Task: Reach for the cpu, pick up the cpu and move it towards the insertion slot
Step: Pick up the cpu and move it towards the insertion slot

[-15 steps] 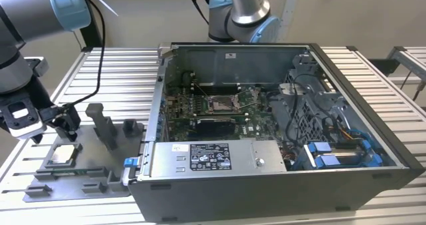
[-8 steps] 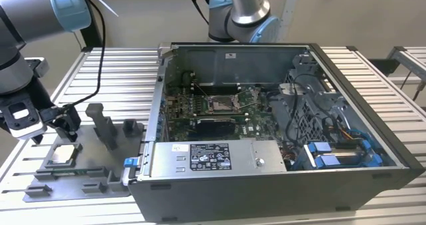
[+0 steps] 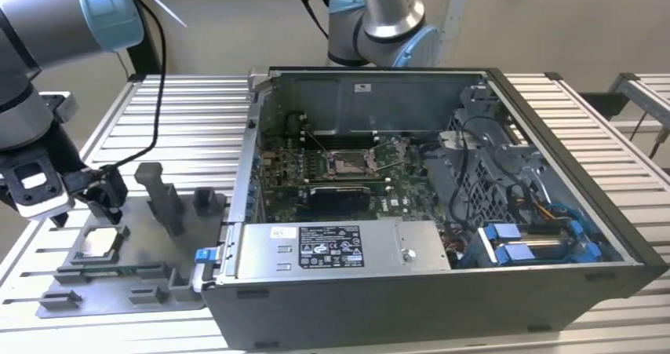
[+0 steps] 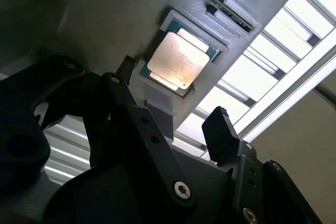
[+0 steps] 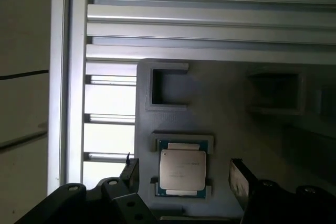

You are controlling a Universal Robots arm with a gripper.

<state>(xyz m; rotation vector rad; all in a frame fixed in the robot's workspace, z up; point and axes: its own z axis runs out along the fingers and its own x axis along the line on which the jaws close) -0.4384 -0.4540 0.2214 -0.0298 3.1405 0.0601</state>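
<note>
The arm (image 3: pixel 31 71) comes in from the exterior view's upper left and bends down at the wrist, so the claw (image 3: pixel 92 199) hangs pointing downward over the far end of a grey tray (image 3: pixel 147 301). The tray lies on the slatted metal desk (image 3: pixel 178 118). The claw's two fingers (image 5: pixel 239 179) are spread wide and hold nothing. In both wrist views they stand off to either side of the cpu (image 5: pixel 182 170) with bare tray between them and it, touching neither the chip nor its pocket. There is one cpu (image 3: pixel 102 242), in a shallow square pocket of the tray at the exterior view's left, well apart from the open computer case (image 3: pixel 419 307). It lies flat with its pale metal face up and a thin green border showing around the lid in the second wrist view (image 4: pixel 178 59). It is close to square, so no long axis stands out, and its edges run in line with the pocket walls. There is one insertion slot (image 3: pixel 351 162), a silver frame with a dark centre on the green board inside the case, lying flat and open to the top. Two grey posts (image 3: pixel 162 195) rise from the tray between the chip and the case.
</note>
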